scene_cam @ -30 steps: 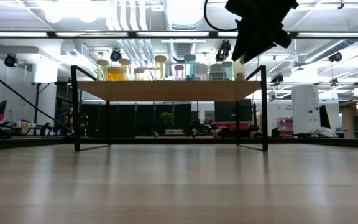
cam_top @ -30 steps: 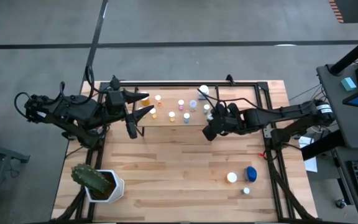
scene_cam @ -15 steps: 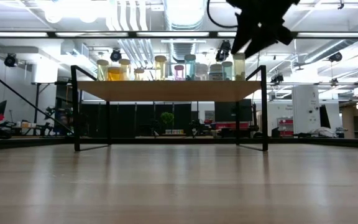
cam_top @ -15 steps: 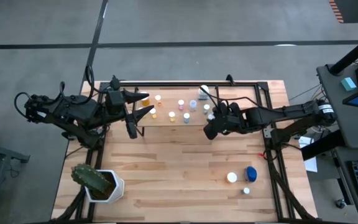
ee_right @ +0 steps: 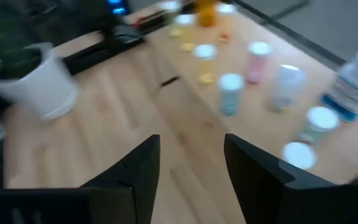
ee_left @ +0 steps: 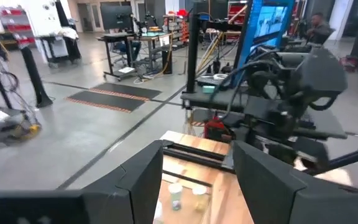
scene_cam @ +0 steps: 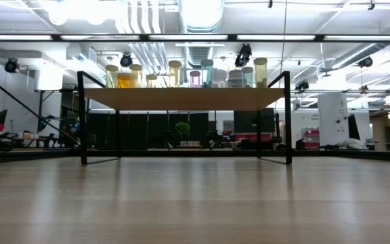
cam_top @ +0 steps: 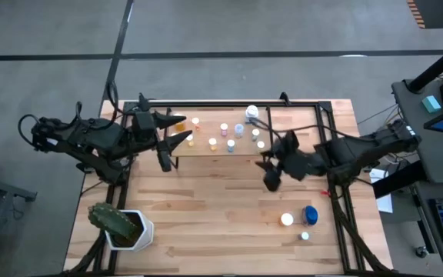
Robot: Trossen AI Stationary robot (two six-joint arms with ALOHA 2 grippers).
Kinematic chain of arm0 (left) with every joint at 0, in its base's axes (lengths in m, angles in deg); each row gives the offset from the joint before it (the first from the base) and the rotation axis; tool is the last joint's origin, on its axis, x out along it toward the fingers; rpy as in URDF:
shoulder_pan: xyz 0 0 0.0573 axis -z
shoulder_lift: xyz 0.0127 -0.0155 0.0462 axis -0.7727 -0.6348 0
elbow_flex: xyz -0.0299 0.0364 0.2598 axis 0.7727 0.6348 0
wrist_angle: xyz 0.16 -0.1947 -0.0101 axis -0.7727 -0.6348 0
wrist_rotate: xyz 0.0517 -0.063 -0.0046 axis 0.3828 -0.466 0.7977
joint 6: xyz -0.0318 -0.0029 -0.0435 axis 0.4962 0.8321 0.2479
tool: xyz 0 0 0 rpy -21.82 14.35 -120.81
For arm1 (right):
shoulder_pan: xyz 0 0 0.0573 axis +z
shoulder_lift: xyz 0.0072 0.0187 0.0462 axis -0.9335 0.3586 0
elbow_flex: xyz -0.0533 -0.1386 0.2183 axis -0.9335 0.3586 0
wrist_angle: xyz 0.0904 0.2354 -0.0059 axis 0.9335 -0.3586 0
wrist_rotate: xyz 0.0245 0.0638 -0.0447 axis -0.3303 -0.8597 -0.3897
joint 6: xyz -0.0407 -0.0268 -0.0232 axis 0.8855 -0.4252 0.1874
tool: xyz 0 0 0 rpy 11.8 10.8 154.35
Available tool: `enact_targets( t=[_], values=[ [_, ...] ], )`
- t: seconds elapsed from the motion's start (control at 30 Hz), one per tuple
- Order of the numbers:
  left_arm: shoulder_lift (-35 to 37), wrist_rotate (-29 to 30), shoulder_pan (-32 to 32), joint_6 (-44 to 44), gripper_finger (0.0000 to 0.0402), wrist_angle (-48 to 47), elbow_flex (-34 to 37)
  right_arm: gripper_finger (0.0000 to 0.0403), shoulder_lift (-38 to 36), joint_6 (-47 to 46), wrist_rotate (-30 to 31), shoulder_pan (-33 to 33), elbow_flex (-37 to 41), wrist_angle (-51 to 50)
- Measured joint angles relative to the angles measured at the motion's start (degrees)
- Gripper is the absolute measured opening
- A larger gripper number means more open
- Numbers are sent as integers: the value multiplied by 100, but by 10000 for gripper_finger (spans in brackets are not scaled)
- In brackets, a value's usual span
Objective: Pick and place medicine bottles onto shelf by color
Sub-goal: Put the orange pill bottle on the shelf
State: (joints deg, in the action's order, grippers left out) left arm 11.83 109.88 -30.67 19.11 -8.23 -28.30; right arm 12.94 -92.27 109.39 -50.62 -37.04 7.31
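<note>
The shelf (cam_top: 241,151) stands at the table's far middle with several small bottles on it, among them an orange one (cam_top: 178,121), a pink one (ee_right: 258,58) and a pale blue one (ee_right: 230,91). In the low view the bottles (scene_cam: 261,71) stand in a row on the board (scene_cam: 185,99). Three more bottles stand on the table at the near right: a white-capped one (cam_top: 286,220), a wider blue one (cam_top: 311,213) and a tiny one (cam_top: 304,236). My left gripper (cam_top: 177,129) (ee_left: 197,155) hangs open at the shelf's left end. My right gripper (cam_top: 270,175) (ee_right: 191,146) is open above the table, just near of the shelf's right end.
A white pot with a green cactus (cam_top: 125,227) stands at the table's near left corner. A black frame (cam_top: 325,115) runs along the table's far and right sides. Bare wood (cam_top: 214,208) lies between the shelf and the near edge.
My right gripper has risen and drawn back from the shelf's right end toward the table's near edge, passing up out of the low view. A pale bottle that it hid now stands in plain sight at that end of the shelf.
</note>
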Motion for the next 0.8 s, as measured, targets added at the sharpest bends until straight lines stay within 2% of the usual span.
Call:
enact_targets(
  t=[0.1, 0.3, 0.47, 0.63, 0.8],
  values=[
    [-181, -260, 10, 96, 180, 405, 4, 164, -152, 113, -3, 501, 47, -2],
    [-934, -1511, 92, 77, 180, 2136, 2, 156, -591, 76, -4, 1536, 404, -3],
    [-1782, -1432, 120, 591, 180, 2780, -423, 155, -1113, 121, 432, 2413, 733, 41],
    [-2782, -1371, 144, 984, 180, 2807, -1526, 152, -1801, 448, 1339, 3109, 1391, 408],
    [-3749, -1368, 157, 1231, 180, 1911, -2791, 139, -2491, 1710, 1421, 3188, 2291, 2210]
  ],
)
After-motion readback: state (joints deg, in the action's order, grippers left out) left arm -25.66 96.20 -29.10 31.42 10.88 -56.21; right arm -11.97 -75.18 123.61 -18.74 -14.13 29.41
